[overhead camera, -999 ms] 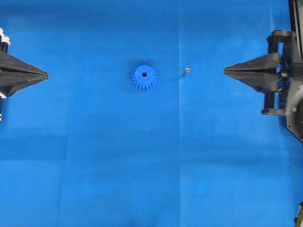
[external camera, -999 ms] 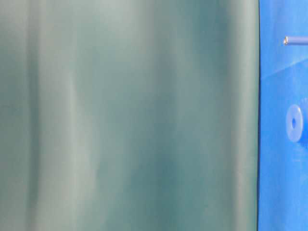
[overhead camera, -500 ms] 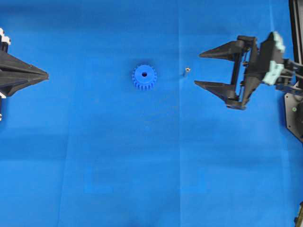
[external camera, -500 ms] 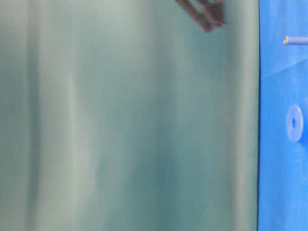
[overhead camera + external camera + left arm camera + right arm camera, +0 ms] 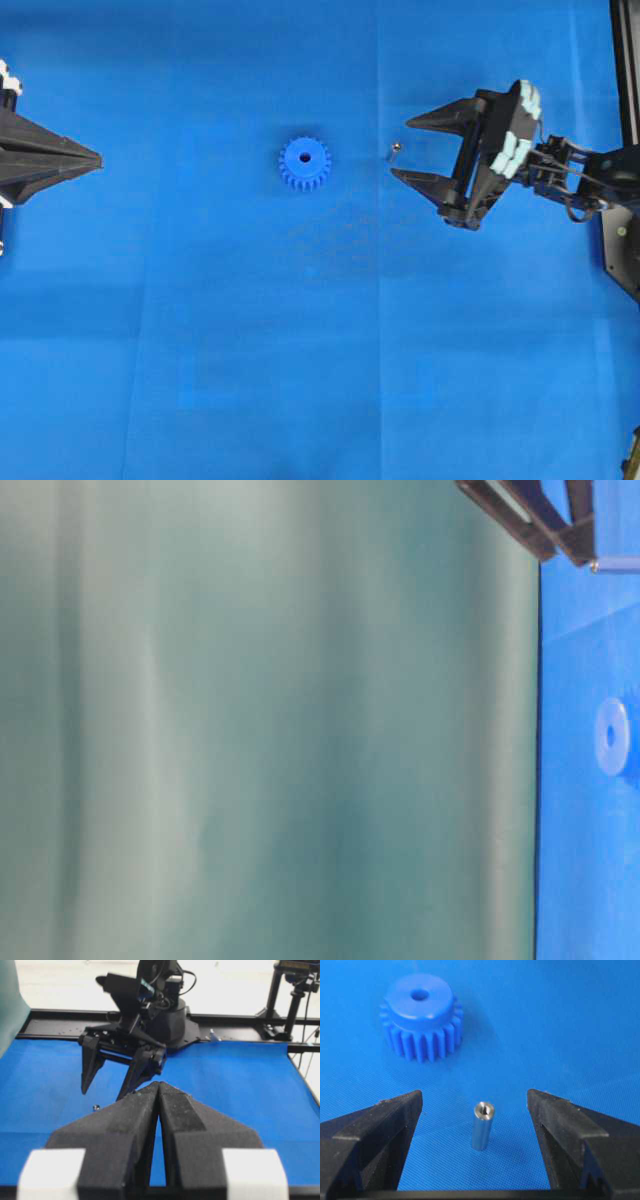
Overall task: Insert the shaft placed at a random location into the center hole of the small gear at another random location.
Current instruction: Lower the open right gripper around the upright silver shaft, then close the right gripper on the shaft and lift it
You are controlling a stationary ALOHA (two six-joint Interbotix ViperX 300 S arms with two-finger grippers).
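No legible text or markings.

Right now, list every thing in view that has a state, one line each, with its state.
shaft: standing upright on the mat, ungripped, between the open jaws.
small gear: lying flat, hub up.
center hole: empty.
right gripper: open, straddling the shaft.
left gripper: shut, holding nothing.

The light is bright and even, coming from above, and the blue desk (image 5: pixel 200 330) shows no strong glare. Shadows are soft and short. The overhead view is sharp. The table-level view is blurred almost everywhere. In the right wrist view the shaft (image 5: pixel 482 1125) is sharp, while the small gear (image 5: pixel 421 1016) behind it is slightly soft. The background of the left wrist view is overexposed.
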